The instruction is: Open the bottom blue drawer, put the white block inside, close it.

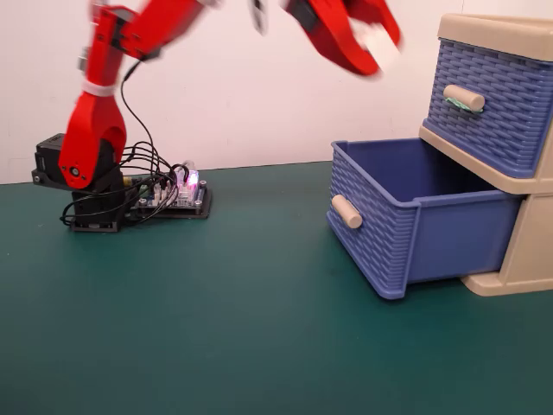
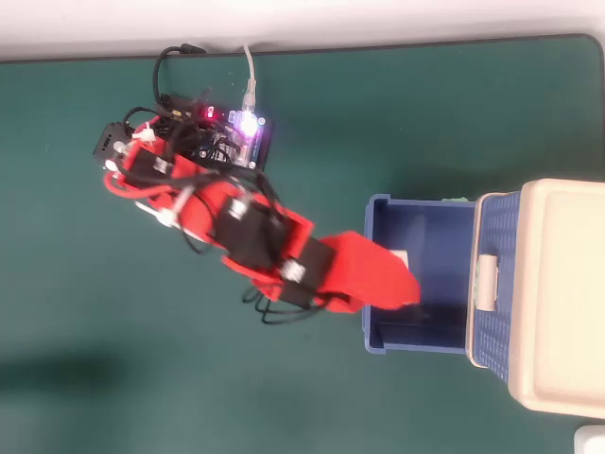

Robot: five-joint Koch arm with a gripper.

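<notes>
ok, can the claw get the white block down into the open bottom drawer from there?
Probably yes. The claw hangs high with the white block. In the overhead view it is already over the pulled-out bottom blue drawer, whose inside looks empty, so nothing appears to block a straight descent.

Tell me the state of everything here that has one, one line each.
Bottom drawer: pulled open, nothing visible inside.
Top drawer: closed.
White block: held up in the air, over the open drawer.
Gripper: raised, shut on the block, blurred.
Board: lights on.
</notes>
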